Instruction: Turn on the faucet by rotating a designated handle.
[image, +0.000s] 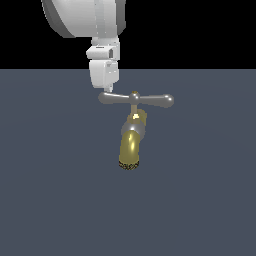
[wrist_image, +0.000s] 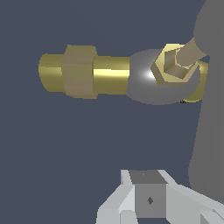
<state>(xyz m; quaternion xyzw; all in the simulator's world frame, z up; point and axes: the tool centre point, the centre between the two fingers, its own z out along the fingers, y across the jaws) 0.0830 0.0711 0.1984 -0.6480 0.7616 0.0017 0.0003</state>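
**Handle contact pending**

Dark grey worktop (image: 50, 200), black backdrop. Faucet (image: 131, 142) sits mid-frame, handle (image: 136, 99) crosswise atop it. My gripper (image: 109, 90) hangs at the handle's left end; finger spread indeterminable. Judged step: approach. Next: push that end sideways, rotating the handle.

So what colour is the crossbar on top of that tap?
Silver-grey handle, with a small brass hub; clearest in the exterior view.

Gripper (image: 108, 90) at handle (image: 136, 99) end, exterior view's left.
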